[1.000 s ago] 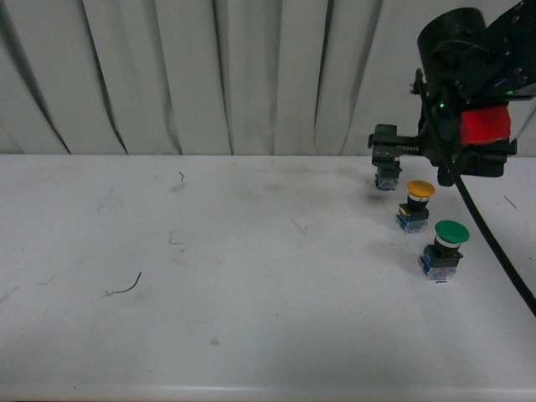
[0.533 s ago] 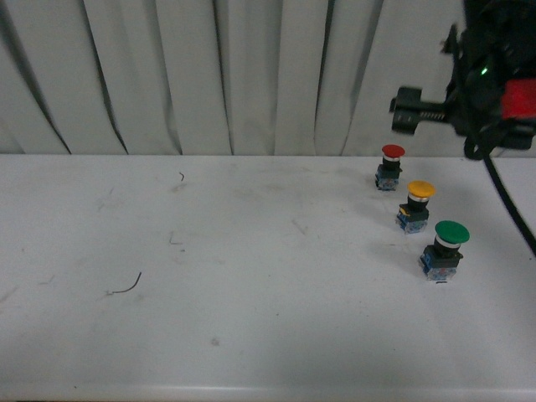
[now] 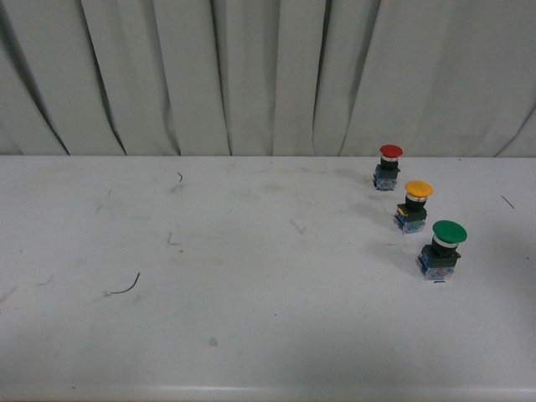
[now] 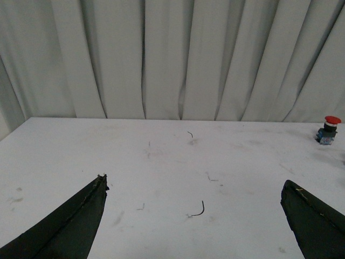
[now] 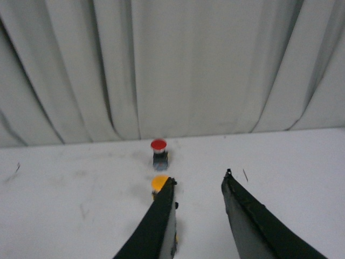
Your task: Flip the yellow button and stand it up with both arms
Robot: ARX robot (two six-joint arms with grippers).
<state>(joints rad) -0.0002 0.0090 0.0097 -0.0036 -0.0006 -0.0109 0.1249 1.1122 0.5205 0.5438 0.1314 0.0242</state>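
The right jaws [image 5: 198, 186] stood slightly parted and empty, with the yellow button [image 5: 159, 183] just beyond the left finger, so the right arm was nearer. The left jaws [image 4: 194, 191] gaped wide, empty. The yellow button [image 3: 416, 206] stood upright on the bench [image 3: 251, 293], far right, between the red button [image 3: 389, 167] and the green button [image 3: 443, 249].

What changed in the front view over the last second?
The right arm, low over the red button a second ago, lifted up and rightward out of the front view, uncovering its cap. The red button, yellow button and green button stayed upright in their row.
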